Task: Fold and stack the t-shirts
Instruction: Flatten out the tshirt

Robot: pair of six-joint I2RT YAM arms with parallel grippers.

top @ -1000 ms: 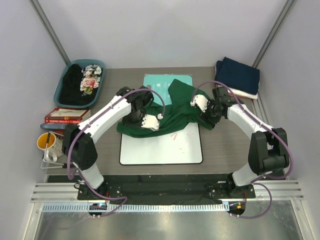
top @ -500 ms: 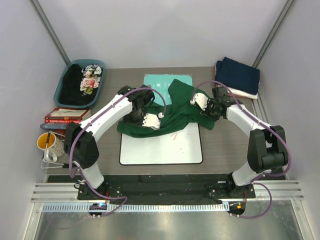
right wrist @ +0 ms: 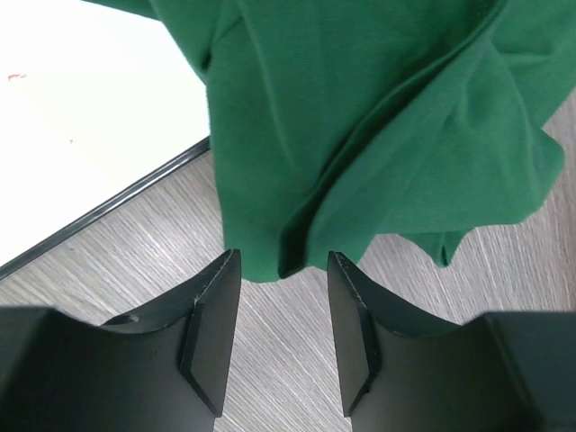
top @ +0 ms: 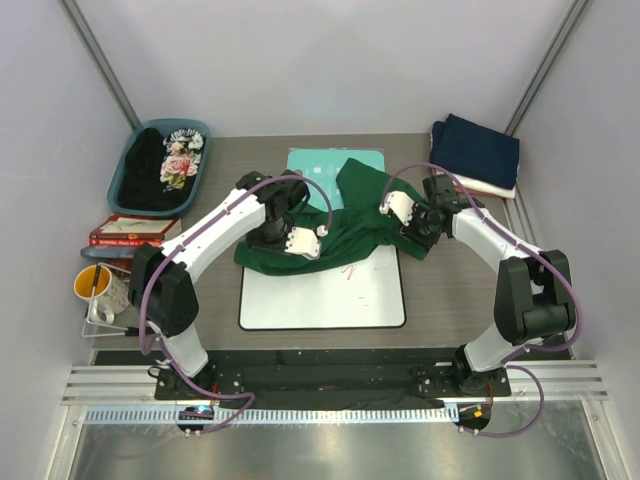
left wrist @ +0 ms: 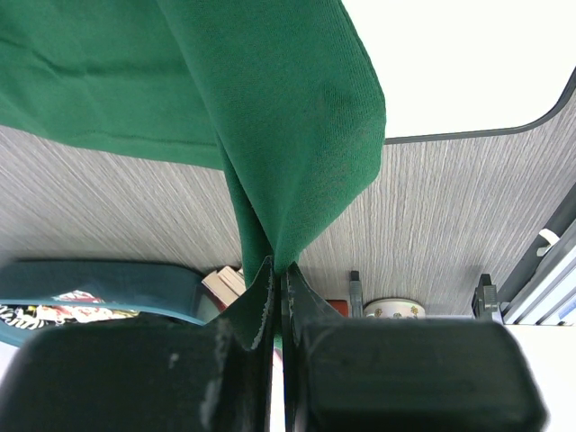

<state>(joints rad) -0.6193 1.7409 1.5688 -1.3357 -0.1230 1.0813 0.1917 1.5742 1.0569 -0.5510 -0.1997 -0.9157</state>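
The dark green t-shirt (top: 350,215) lies crumpled in the middle of the desk (top: 432,300). Its long axis runs left to right along the whiteboard's (top: 320,295) far edge, and one lobe points toward the desk's far edge, over the teal board (top: 312,163). The left arm reaches in diagonally from the left with its wrist bent down. The left gripper (left wrist: 277,268) is pinched tight on a fold near the shirt's left end. The right arm angles in from the right edge, elbow out. The right gripper (right wrist: 282,263) has its fingers apart, straddling the hem (no clamp visible). The red marks (top: 350,270) on the whiteboard are too faint to read.
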